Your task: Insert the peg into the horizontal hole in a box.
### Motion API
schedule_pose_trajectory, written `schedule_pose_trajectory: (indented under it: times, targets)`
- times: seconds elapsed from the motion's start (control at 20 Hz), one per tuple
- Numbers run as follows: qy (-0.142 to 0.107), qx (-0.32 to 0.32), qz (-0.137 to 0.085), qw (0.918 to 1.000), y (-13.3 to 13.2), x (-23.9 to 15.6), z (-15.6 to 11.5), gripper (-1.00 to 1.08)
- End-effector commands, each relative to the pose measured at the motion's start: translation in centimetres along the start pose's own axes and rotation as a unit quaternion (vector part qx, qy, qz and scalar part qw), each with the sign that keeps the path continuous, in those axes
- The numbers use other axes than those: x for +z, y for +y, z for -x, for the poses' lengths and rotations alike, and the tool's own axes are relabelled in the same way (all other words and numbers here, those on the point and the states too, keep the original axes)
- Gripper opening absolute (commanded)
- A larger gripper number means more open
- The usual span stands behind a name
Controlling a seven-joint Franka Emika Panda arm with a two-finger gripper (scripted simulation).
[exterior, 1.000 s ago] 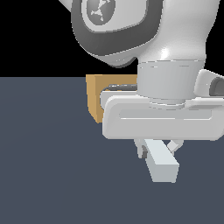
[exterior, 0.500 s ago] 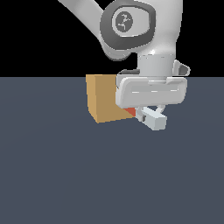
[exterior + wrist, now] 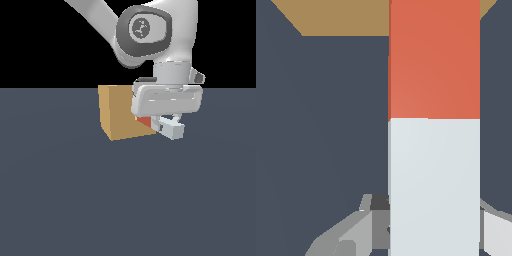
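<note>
The tan box [image 3: 119, 114] stands on the dark floor. My gripper [image 3: 165, 122] is just to the exterior view's right of it, shut on the peg and holding it level. The peg is orange-red [image 3: 144, 123] on the half toward the box and white [image 3: 173, 131] on the half that sticks out past my fingers. In the wrist view my gripper [image 3: 432, 231] holds the white half, and the orange half [image 3: 434, 60] runs up to the box [image 3: 341, 17]. The hole is hidden, and I cannot tell whether the tip is inside it.
The dark grey-blue floor [image 3: 75, 200] spreads around the box. The arm's white wrist and hand body [image 3: 167, 100] hang over the box's right side and hide part of it.
My gripper has carried the peg away from the camera and toward the box. The orange end, hidden one second ago, now lies against the box's right side.
</note>
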State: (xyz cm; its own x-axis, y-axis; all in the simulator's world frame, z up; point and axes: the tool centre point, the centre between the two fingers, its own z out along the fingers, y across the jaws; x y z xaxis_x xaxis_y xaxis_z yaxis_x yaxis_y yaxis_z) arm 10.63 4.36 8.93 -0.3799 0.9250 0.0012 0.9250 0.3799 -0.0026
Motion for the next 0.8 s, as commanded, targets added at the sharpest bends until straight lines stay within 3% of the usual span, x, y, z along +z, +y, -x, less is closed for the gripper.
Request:
schedule_pose_trajectory:
  times: [0.0, 0.45, 0.75]
  targets:
    - [-0.001, -0.001, 0.001, 1.0, 0.0, -0.2, 0.1, -1.0]
    - [-0.001, -0.001, 0.0, 1.0, 0.0, -0.2, -0.4, -1.0]
    - [-0.001, -0.001, 0.001, 1.0, -0.1, -0.2, -3.6, -1.0]
